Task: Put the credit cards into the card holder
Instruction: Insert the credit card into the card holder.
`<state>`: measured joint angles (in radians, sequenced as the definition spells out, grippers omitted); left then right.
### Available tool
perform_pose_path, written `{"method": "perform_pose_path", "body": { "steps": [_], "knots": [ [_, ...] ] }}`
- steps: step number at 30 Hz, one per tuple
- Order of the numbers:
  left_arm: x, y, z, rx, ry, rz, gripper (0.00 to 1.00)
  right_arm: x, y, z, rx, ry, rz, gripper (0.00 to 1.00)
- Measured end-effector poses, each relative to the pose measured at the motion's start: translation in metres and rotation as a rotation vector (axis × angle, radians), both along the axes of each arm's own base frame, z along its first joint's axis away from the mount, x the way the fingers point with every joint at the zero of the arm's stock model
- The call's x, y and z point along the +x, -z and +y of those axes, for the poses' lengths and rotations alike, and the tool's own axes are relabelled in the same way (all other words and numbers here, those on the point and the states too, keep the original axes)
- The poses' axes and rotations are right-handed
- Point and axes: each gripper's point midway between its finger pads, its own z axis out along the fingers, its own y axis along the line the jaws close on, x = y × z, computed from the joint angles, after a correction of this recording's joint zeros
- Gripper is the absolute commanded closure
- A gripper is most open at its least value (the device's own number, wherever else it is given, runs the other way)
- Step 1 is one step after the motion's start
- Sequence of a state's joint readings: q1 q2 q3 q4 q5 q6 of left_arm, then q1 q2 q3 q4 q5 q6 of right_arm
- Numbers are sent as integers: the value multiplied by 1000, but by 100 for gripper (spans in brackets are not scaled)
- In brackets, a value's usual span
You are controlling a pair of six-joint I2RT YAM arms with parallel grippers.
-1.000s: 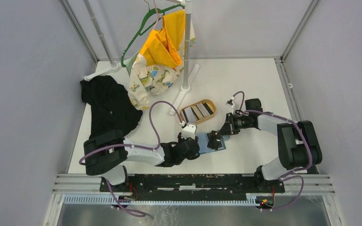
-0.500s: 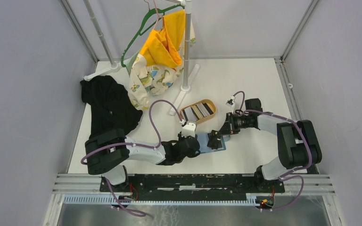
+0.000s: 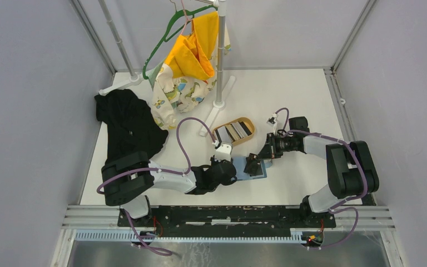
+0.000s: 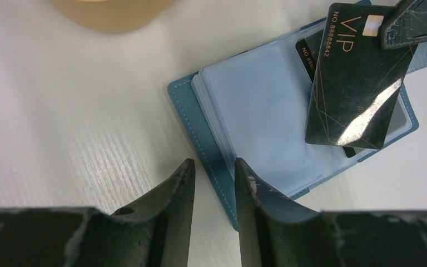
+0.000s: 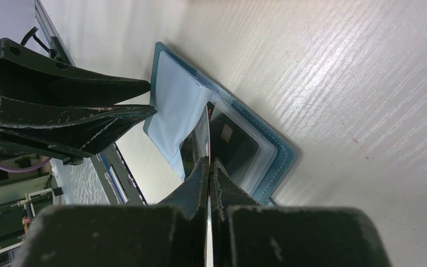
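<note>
The teal card holder [image 4: 256,111] lies open on the table, light blue sleeves up, and also shows in the top view [image 3: 258,172]. A black card [image 5: 231,139] sits in its right pocket. My right gripper [image 5: 208,164] is shut on a black VIP card [image 4: 356,94] and holds it tilted over that right side. My left gripper [image 4: 214,167] is nearly shut. Its jaws straddle the holder's left cover edge, and its right finger [image 4: 250,194] lies over the cover. More credit cards [image 3: 233,132], black, grey and white, lie in the oval wooden tray [image 3: 247,120].
A clothes rack base [image 3: 218,103] with hanging yellow and printed garments [image 3: 186,61] stands behind the tray. A black cloth [image 3: 128,122] lies at the left. The tray's edge [image 4: 111,11] is just beyond the card holder in the left wrist view.
My right gripper with the VIP card has shifted slightly toward the card holder. The left arm has barely moved.
</note>
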<state>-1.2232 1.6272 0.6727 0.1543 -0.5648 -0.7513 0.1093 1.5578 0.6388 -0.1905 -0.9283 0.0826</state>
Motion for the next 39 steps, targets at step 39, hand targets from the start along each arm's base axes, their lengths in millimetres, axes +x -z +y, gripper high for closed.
{"method": "perform_pose_path", "body": {
  "steps": [39],
  "knots": [
    [-1, 0, -4, -15, 14, 14, 64, 10, -2, -2, -40, 22, -77, 100]
  ]
}}
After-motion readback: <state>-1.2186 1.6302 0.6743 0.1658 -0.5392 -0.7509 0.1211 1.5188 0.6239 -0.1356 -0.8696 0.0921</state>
